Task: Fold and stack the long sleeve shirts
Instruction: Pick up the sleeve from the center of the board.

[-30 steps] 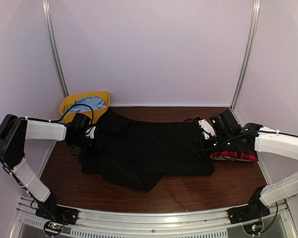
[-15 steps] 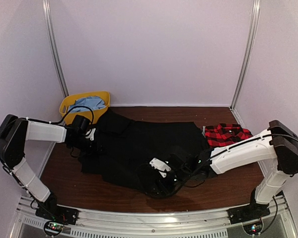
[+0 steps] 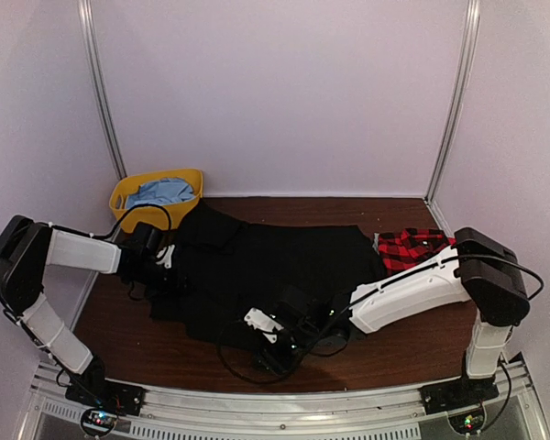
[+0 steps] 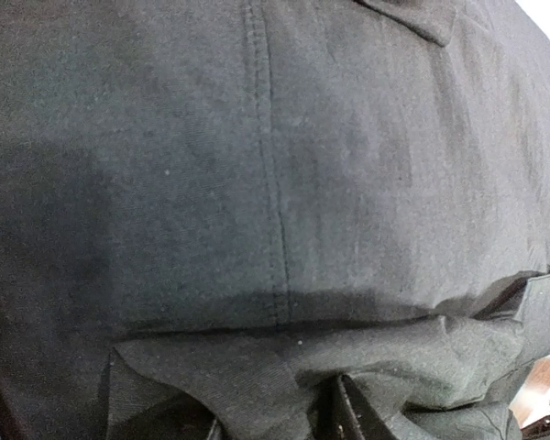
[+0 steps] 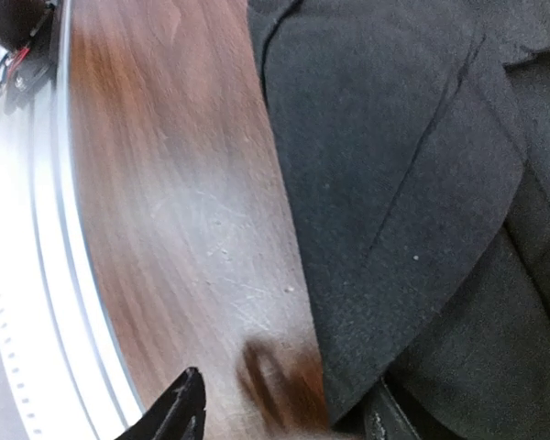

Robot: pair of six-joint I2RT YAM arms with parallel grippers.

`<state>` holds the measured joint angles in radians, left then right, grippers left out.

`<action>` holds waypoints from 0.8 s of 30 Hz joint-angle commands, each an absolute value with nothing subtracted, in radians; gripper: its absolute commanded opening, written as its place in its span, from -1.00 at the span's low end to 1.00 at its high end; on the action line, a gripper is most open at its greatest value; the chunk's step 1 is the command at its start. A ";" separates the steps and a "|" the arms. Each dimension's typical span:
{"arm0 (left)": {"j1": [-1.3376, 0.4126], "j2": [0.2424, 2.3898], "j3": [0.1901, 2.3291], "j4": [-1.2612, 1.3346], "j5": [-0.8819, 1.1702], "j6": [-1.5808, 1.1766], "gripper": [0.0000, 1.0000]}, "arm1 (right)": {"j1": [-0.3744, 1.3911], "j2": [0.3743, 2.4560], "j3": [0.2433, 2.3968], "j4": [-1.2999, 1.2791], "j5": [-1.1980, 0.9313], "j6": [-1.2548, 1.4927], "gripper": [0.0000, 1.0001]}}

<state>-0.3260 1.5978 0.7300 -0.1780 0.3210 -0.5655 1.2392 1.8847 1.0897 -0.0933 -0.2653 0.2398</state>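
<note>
The black long sleeve shirt (image 3: pixel 266 261) lies spread across the middle of the wooden table (image 3: pixel 119 316). The red-and-black plaid shirt (image 3: pixel 417 247) lies bunched at the right. My left gripper (image 3: pixel 171 266) is on the black shirt's left edge. In the left wrist view the black shirt (image 4: pixel 275 165) fills the frame and a fold is bunched between the fingers (image 4: pixel 348 412). My right gripper (image 3: pixel 268 348) is low at the shirt's front edge. It is open (image 5: pixel 280 417), with the black shirt's edge (image 5: pixel 394 202) beside one finger and bare table (image 5: pixel 183 211) between the jaws.
A yellow bin (image 3: pixel 133 192) holding light blue cloth stands at the back left. A metal rail (image 5: pixel 32 302) runs along the table's near edge, close to my right gripper. Pale walls enclose the table on three sides.
My right arm swung from over the plaid shirt at the far right to the black shirt's front edge, then a little further left. The plaid shirt now shows. My left gripper barely moved.
</note>
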 commanded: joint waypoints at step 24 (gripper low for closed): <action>-0.319 1.580 0.641 -0.120 0.271 -0.572 -0.27 | 1.235 1.855 1.107 0.222 -0.713 0.740 -1.00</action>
